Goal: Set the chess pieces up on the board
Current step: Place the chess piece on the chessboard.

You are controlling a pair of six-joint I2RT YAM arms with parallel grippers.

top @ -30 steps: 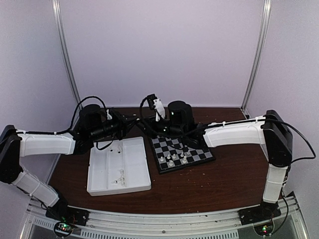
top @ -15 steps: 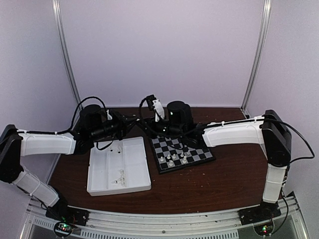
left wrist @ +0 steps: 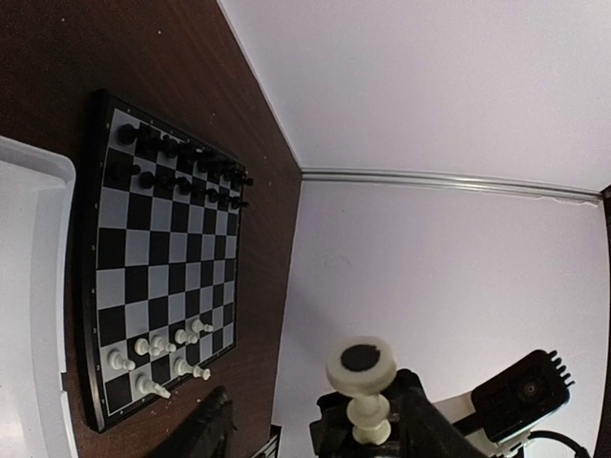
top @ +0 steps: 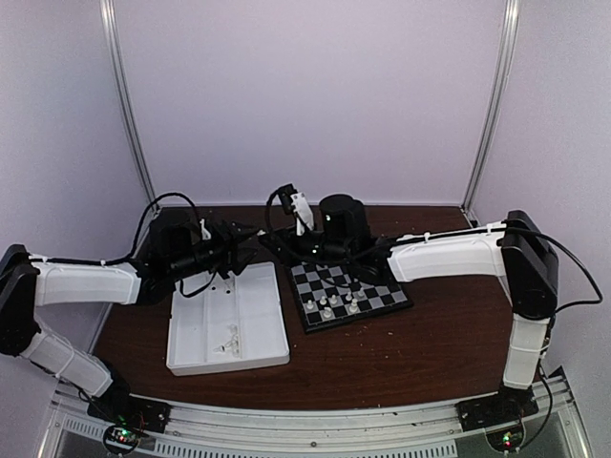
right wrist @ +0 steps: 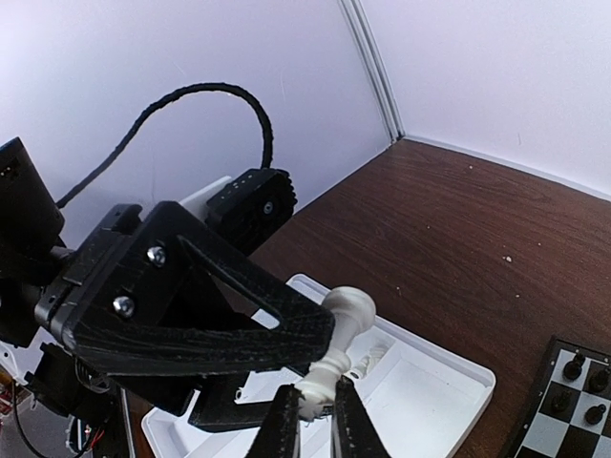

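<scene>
In the top view the two arms meet at centre frame, above the far part of the dark brown wooden desk point(top: 410, 353); the right pincer point(right wrist: 315, 393) is pressed together on one end of a small white turned plastic chess piece point(right wrist: 336, 348), its two fingers point(right wrist: 286, 425) pinching it at the bottom centre of the right wrist view; the piece's wide round end, with a dark centre, shows at lower centre of the left wrist view. The left pincer point(left wrist: 315, 434) stands spread, one black finger on each side of that piece with a gap showing on the left. The small square board with black and pale chequered squares and a black rim point(top: 374, 292) lies flat, right of centre in the top view; a few tiny white chessmen point(top: 336, 303) stand near its lower edge, and tiny black chessmen point(left wrist: 181, 164) fill its far rows, at upper left of the left wrist view. The white compartmented plastic tray point(top: 205, 361) lies just beside the board, on its left; a few small white pieces point(top: 229, 339) lie in it.
</scene>
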